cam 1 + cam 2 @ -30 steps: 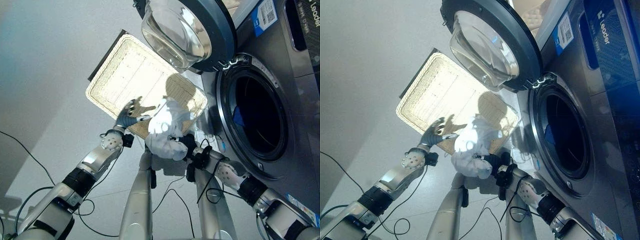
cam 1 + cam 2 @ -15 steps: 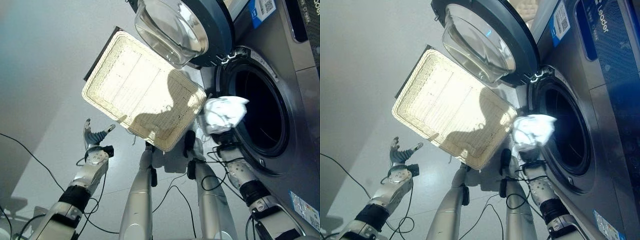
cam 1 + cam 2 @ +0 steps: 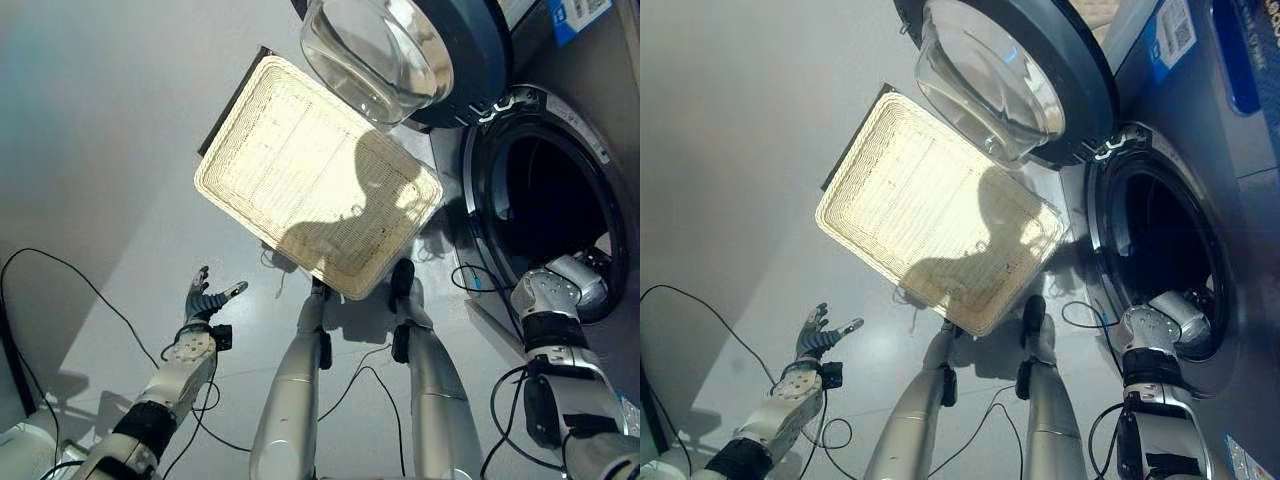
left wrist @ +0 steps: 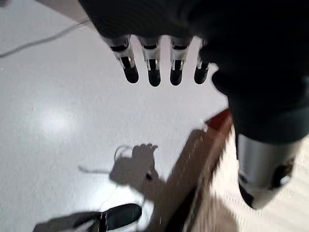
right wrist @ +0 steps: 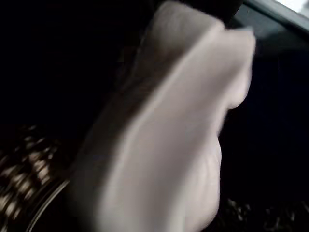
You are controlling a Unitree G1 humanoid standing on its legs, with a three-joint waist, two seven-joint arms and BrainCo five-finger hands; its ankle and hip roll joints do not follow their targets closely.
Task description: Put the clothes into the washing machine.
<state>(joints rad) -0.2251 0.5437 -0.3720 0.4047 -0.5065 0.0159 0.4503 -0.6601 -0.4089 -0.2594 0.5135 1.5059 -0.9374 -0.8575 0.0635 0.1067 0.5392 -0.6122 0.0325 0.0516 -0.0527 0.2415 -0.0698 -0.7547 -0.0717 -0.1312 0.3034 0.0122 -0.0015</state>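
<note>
The grey washing machine (image 3: 560, 120) stands on the right with its round door (image 3: 400, 50) swung open. My right arm reaches into the dark drum (image 3: 1165, 250), and its hand (image 3: 582, 276) is inside the opening. In the right wrist view a white cloth (image 5: 174, 135) lies close before the camera, with the dark drum around it. My left hand (image 3: 205, 300) hangs low at the left over the floor, open and holding nothing. Its straight fingers (image 4: 152, 72) show in the left wrist view above the bare floor.
A flat woven basket (image 3: 310, 190) lies on the floor left of the machine, under the open door. Its dark edge (image 4: 203, 164) shows in the left wrist view. Pale grey floor (image 3: 110, 130) stretches away to the left.
The right hand has carried the white cloth from the drum's rim into the drum. The left hand has dropped a little lower. The camera has shifted.
</note>
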